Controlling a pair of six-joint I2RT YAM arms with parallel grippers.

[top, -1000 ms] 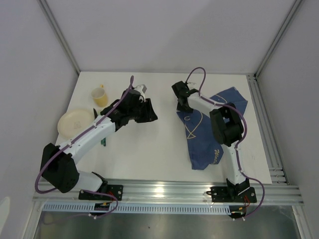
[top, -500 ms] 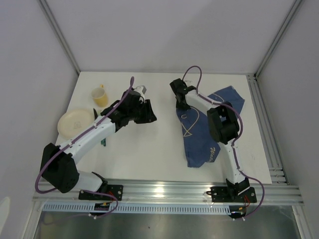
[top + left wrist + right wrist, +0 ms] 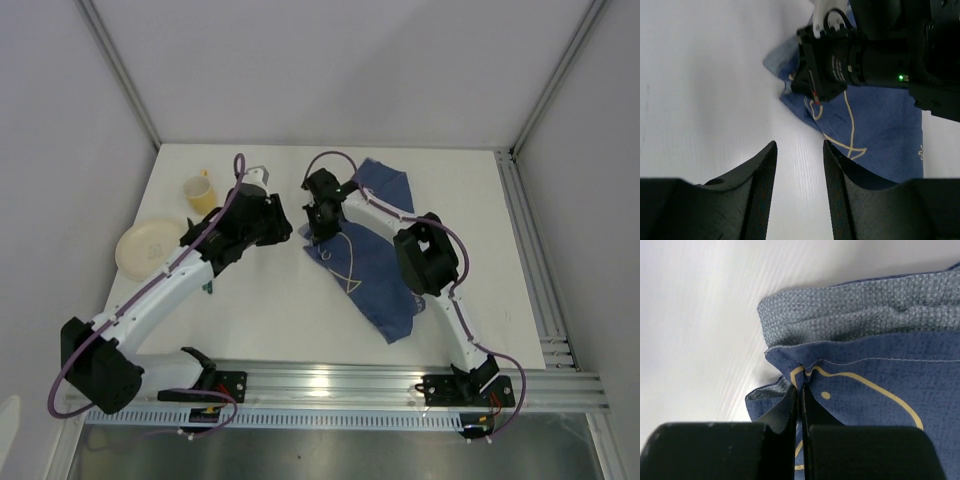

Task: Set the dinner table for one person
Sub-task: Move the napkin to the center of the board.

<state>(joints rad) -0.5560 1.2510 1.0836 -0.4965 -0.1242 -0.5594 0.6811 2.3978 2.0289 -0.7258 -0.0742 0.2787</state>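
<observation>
The white dinner table [image 3: 300, 310] fills the middle of the top view. A dark blue cloth [image 3: 375, 260] with pale line drawings lies right of its middle. My right gripper [image 3: 318, 228] is shut on the cloth's left edge; the wrist view shows the fold [image 3: 805, 377] pinched between the fingers. My left gripper [image 3: 285, 232] is open and empty, just left of the right one; its wrist view shows the cloth [image 3: 875, 135] and the right gripper ahead. A cream plate [image 3: 150, 247] and a yellow cup [image 3: 200, 192] sit at the far left.
A green utensil [image 3: 208, 286] shows partly under the left arm, near the plate. Silver frame rails [image 3: 350, 382] run along the near and right edges. White walls close in the back and sides.
My right gripper has dragged the cloth's edge leftward toward the table's middle, and the cloth has shifted and stretched with it. My left gripper has moved slightly left and back.
</observation>
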